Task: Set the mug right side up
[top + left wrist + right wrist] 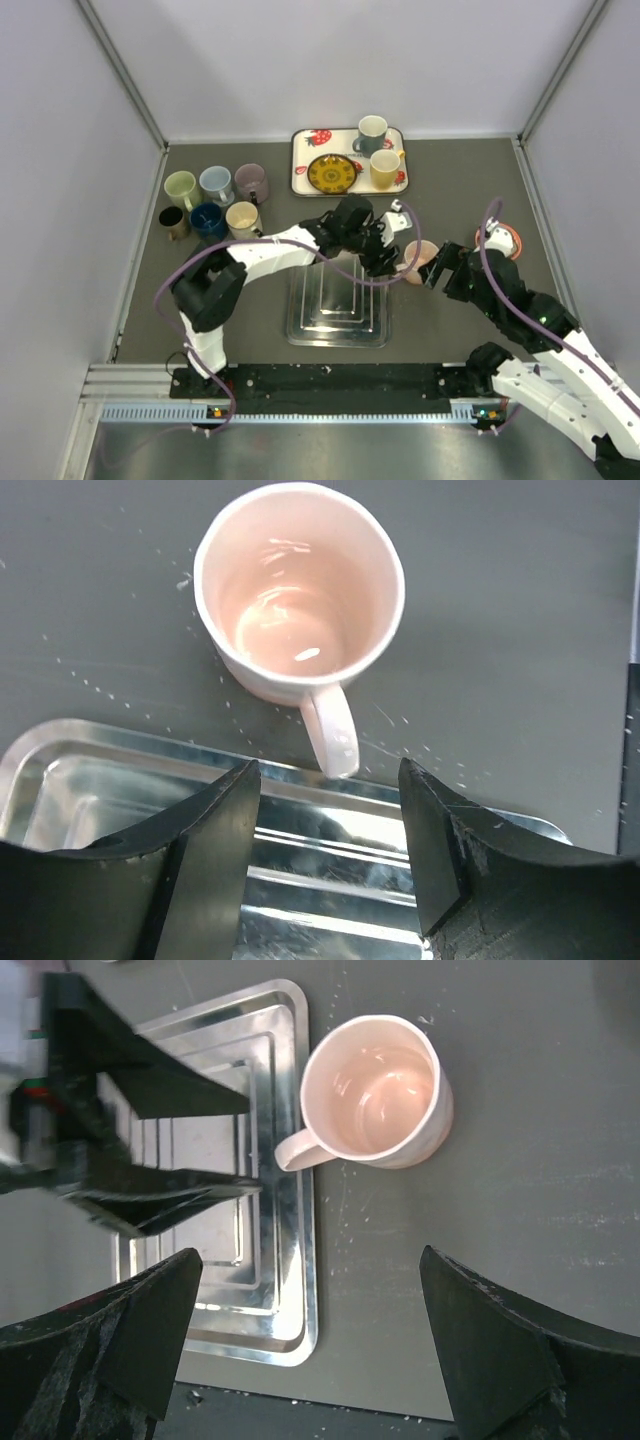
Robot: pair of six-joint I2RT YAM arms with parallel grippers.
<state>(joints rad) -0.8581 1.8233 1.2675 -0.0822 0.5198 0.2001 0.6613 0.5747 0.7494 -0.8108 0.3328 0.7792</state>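
Pink mug (300, 600) upright, empty, on grey table (520, 630); handle toward steel tray (60, 770).

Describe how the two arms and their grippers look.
The left arm and right arm have white shells between black joints, and a looping purple cable trails along each. The left gripper and right gripper are matte black, with broad wedge-shaped fingers scuffed pale along the edges. Both bases sit on a black rail.
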